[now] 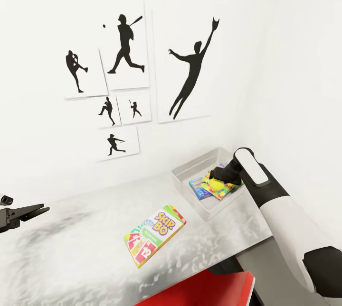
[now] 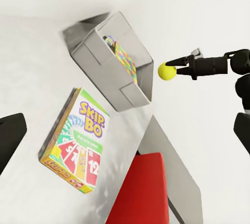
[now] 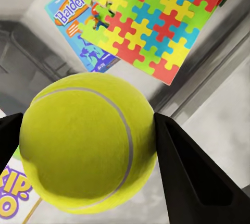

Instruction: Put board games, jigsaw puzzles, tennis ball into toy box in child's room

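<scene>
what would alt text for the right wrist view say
A yellow-green tennis ball is clamped in the right tool, held above a grey toy box that contains a bright jigsaw puzzle and a blue game box.

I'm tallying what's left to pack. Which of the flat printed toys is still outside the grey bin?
The Skip-Bo box, lying alone on the table. The blue game box and the multicoloured puzzle already lie inside the toy box.
</scene>
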`<state>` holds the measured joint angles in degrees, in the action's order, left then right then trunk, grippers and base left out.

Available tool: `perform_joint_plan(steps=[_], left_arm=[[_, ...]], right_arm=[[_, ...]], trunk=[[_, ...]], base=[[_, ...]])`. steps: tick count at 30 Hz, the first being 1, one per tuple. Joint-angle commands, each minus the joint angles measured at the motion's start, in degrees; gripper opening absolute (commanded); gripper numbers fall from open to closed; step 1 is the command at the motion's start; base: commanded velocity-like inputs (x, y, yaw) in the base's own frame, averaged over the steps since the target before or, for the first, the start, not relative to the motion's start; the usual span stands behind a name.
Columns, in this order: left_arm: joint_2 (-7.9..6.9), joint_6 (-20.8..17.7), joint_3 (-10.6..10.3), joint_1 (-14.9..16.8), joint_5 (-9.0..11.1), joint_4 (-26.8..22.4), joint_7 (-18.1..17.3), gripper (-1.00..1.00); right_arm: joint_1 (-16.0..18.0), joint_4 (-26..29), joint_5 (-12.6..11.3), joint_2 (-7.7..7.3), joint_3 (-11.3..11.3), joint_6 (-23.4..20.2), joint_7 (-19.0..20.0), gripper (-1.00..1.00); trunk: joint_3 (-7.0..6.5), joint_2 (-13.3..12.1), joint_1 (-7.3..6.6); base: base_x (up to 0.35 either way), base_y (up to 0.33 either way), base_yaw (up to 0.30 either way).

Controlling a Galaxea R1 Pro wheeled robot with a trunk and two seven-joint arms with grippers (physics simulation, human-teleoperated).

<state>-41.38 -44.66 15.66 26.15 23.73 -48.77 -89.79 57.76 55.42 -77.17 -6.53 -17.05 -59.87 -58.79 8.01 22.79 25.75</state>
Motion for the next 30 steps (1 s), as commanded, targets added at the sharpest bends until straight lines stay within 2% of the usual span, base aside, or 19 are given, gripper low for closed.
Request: perform_joint_plan(steps=[1, 20, 21, 30], left_arm=[[-0.02, -0.6, 0.0, 0.0, 0.0, 0.0, -0.2, 1.00], [-0.02, -0.6, 0.0, 0.0, 0.0, 0.0, -0.2, 1.00], [-0.02, -0.6, 0.0, 0.0, 0.0, 0.0, -0.2, 1.00], [-0.02, -0.6, 0.0, 0.0, 0.0, 0.0, -0.2, 1.00]], right_arm=[[0.1, 0.0, -0.7, -0.06, -0.2, -0.1, -0.7, -1.00], [0.1, -0.2, -0.8, -0.04, -0.2, -0.1, -0.3, -1.00], [0.1, -0.2, -0.8, -0.04, -0.2, -0.1, -0.3, 1.00], [0.1, -0.1, -0.8, -0.05, -0.2, -0.1, -0.2, 1.00]], trunk=[[0.13, 0.1, 0.04], [0.14, 0.1, 0.04], [0.14, 0.1, 0.04], [0.14, 0.1, 0.04]], base=[[0.000, 0.000, 0.000], [0.000, 0.000, 0.000], [0.000, 0.000, 0.000], [0.000, 0.000, 0.000]])
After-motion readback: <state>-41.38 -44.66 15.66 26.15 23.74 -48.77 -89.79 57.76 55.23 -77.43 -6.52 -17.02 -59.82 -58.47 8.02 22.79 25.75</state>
